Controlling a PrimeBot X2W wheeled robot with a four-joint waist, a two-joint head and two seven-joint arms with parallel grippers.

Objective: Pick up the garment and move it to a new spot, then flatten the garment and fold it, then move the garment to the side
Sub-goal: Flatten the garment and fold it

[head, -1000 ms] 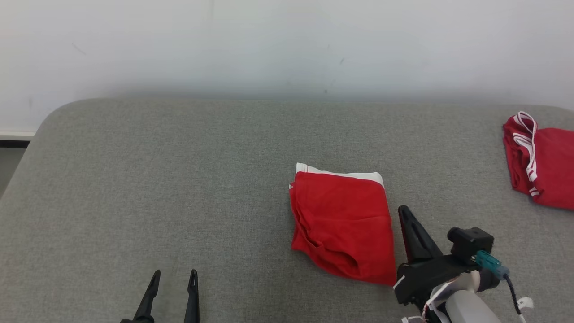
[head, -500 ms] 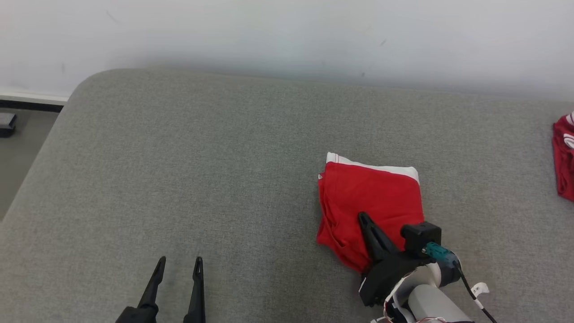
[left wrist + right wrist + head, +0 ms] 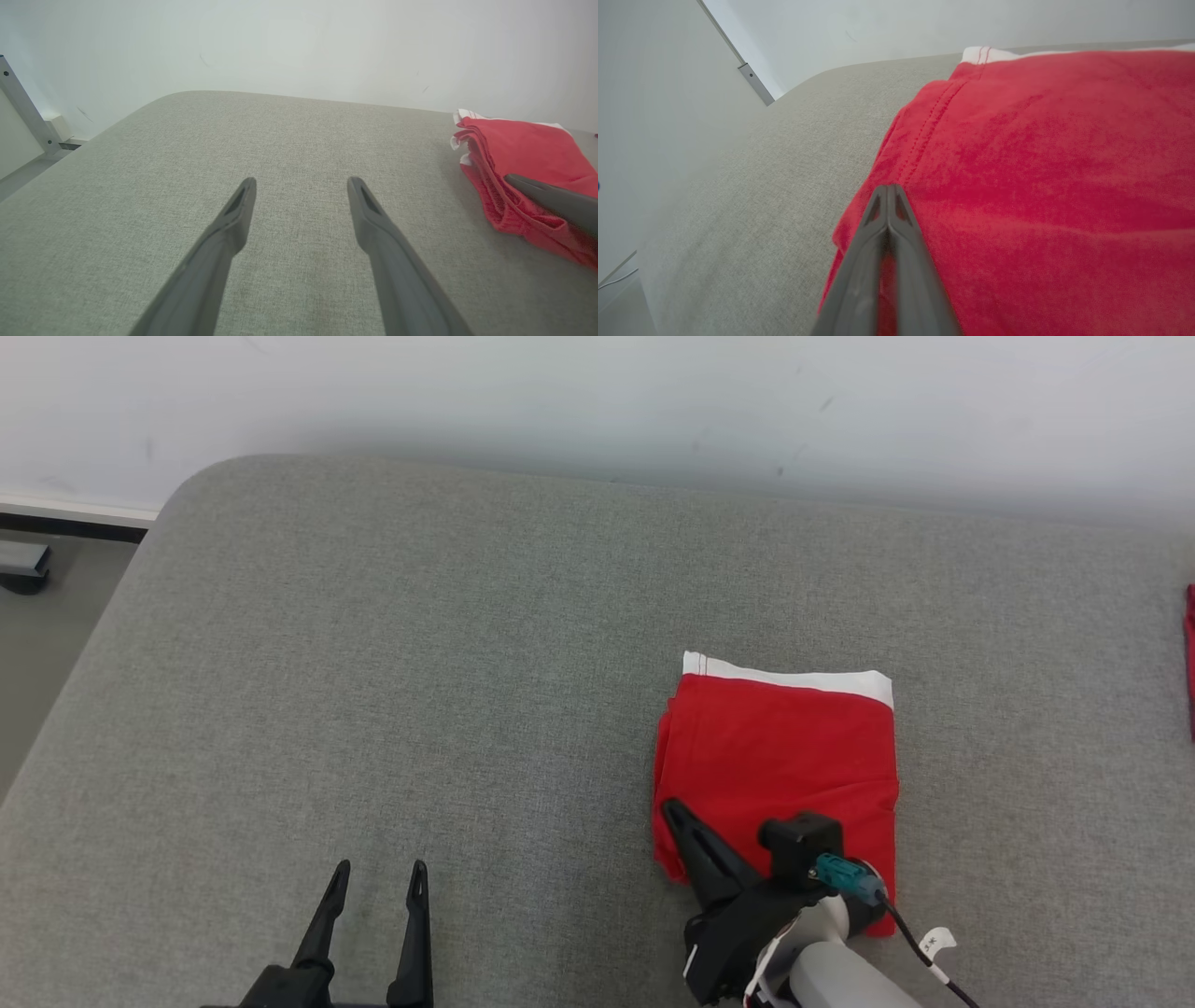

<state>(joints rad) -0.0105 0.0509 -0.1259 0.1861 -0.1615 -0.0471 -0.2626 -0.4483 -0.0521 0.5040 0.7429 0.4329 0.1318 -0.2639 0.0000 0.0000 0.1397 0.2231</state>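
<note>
Fabric, grey and coarse, covered the counter (image 3: 373,663). At its near edge the left gripper (image 3: 381,866) (image 3: 302,180) hovered over bare cloth with its fingers spread and nothing between them. To the right, the right gripper (image 3: 670,807) (image 3: 888,187) had its fingers pressed together, the tips pointing over the near left corner of the garment (image 3: 784,747) (image 3: 523,144) (image 3: 1041,163). I could not tell whether they touched it. The garment lay folded into a red rectangle right of the counter's centre, a white band along its far edge. Farther right, a sliver of other red cloth (image 3: 1190,663) met the frame edge. Beyond the counter stood a pale wall (image 3: 597,401).
</note>
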